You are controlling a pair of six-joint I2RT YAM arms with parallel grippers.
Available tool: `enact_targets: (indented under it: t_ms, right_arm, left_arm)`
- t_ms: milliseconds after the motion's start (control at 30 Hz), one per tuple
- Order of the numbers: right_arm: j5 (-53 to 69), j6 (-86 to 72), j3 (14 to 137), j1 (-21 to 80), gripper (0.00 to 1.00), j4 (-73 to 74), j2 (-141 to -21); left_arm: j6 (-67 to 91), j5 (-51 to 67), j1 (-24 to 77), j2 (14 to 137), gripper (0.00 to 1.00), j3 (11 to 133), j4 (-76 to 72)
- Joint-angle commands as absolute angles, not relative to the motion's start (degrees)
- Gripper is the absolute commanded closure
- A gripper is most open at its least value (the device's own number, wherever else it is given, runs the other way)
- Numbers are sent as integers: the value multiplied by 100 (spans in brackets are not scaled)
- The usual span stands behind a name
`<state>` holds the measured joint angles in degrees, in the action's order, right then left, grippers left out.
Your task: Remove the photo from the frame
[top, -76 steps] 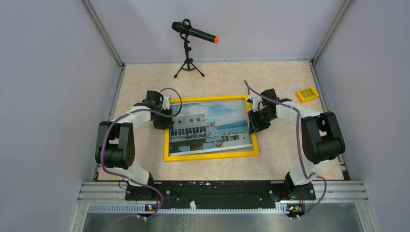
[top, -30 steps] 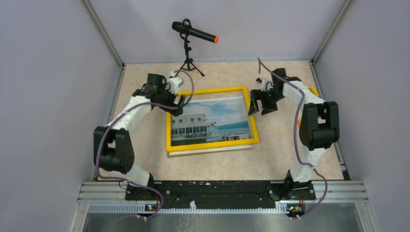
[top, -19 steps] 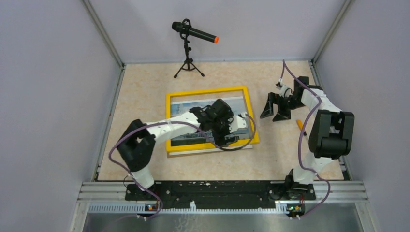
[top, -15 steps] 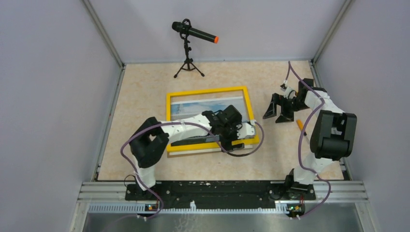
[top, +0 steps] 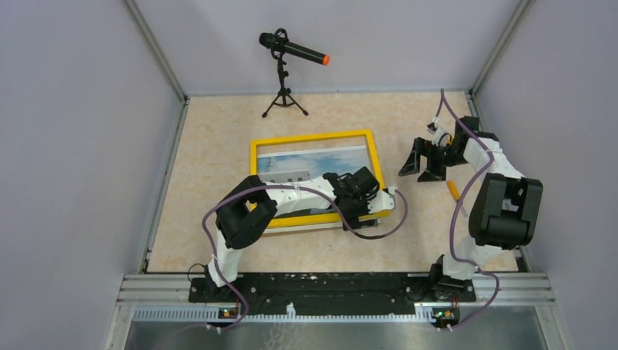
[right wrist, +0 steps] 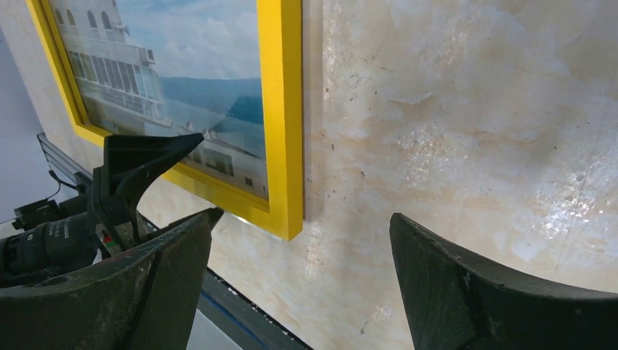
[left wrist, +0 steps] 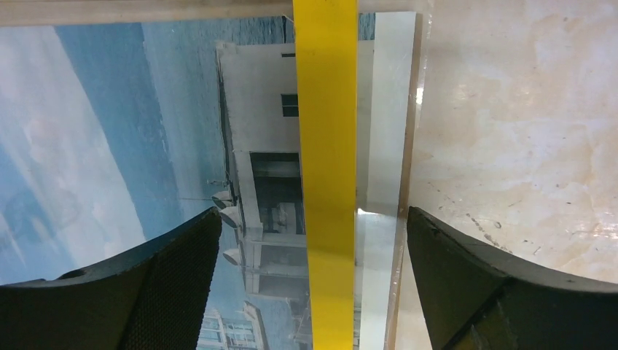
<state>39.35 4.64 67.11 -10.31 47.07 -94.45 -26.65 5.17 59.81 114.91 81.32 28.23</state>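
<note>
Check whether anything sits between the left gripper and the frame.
Nothing visible does. The open left gripper is right over the frame's yellow near bar, one finger over the photo, the other over the table. The photo's pale edge pokes out from under that bar.

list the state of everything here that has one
frame, lying flat, face up
photo, face up, its pale near edge sticking out past the frame's near edge
left gripper, open, one finger on each side of the frame's near border
right gripper, open, empty, to the right of the frame
microphone, slanted on its tripod stand
</note>
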Motion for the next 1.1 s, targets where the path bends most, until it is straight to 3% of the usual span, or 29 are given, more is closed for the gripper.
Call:
enact_targets:
  t_ms: [0,367,633,933,1067]
  right_arm:
    - [4060,439,6698,-1089,11,4586,-9239]
    - [4076,439,6653,-1099,11,4573,-9243]
    - [4077,455,6645,-1098,11,4579,-9269]
    - [4099,483,6634,-1099,11,4590,-9286]
    - [4127,475,6610,-1098,11,4586,-9300]
  left_arm:
    - [-2615,54,5968,11556,4,8333,2637]
    - [-2569,950,5508,11593,24,8574,2905]
    - [-2590,1066,5405,11755,27,8691,3025]
    - [-2759,991,5457,11641,6,8557,2970]
    - [-2771,521,5514,11698,3,8473,2800]
